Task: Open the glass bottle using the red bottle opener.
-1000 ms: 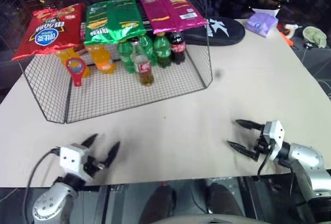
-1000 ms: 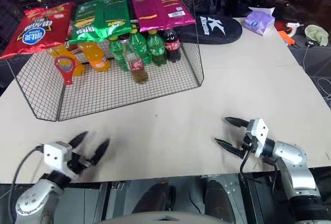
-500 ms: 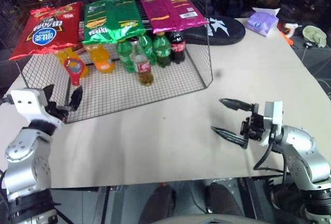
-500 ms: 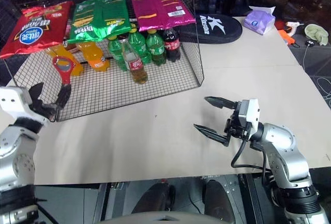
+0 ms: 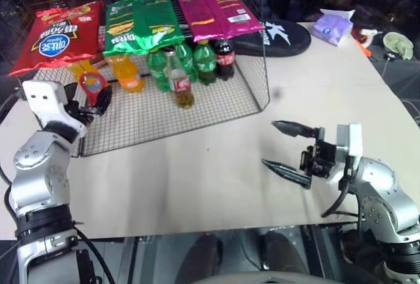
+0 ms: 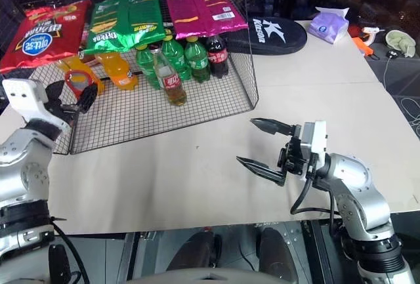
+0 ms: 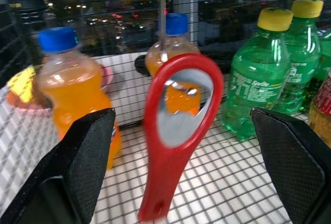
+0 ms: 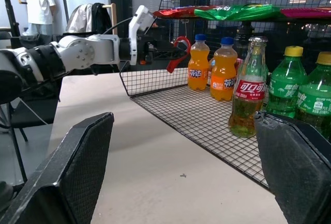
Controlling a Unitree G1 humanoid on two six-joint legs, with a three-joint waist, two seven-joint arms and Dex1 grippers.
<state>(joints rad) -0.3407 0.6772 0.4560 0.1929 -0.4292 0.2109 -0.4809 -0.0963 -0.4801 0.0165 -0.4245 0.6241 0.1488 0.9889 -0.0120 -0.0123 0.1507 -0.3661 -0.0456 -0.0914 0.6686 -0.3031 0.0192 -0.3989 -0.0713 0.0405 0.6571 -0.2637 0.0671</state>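
Early yet: left tool (image 7: 176, 182) spread, flanking red bottle opener (image 7: 173, 131), ungrasped; right tool (image 5: 283, 147) spread, empty; glass bottle (image 5: 178, 79) capped.

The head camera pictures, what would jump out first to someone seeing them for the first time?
Probably the wire rack at the far left of the table, topped with red, green and pink snack bags and lined with orange and green drink bottles. At its open front stands the glass bottle, and the left gripper, fingers open, sits right at the red bottle opener. The right gripper hovers open over bare table.
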